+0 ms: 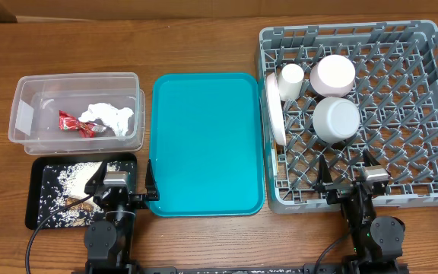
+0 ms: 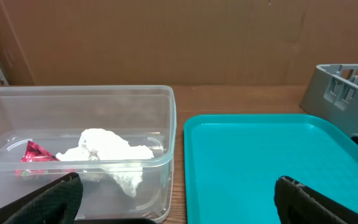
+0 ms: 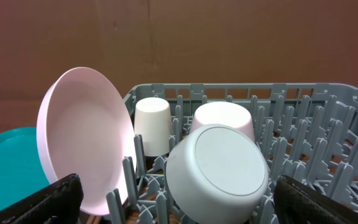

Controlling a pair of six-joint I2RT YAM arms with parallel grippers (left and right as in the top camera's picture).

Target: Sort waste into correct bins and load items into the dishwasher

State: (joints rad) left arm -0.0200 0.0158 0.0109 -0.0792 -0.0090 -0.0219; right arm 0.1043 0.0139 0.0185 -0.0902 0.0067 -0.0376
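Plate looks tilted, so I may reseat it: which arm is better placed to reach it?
Right. The right gripper is open at the near edge of the rack, plate in its wrist view. The left gripper sits by the black tray, beyond the teal tray.

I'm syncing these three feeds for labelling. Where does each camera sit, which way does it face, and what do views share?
Overhead: above the table, looking straight down on clear tub, black tray, teal tray, grey rack; left gripper and right gripper at bottom edge.
Left wrist: low, facing forward over tub and teal tray; own fingertips in bottom corners.
Right wrist: low, facing into the rack at plate, cup, pinkish bowl, white bowl; own fingertips in bottom corners.
Shared: overhead and left wrist both show tub, teal tray.
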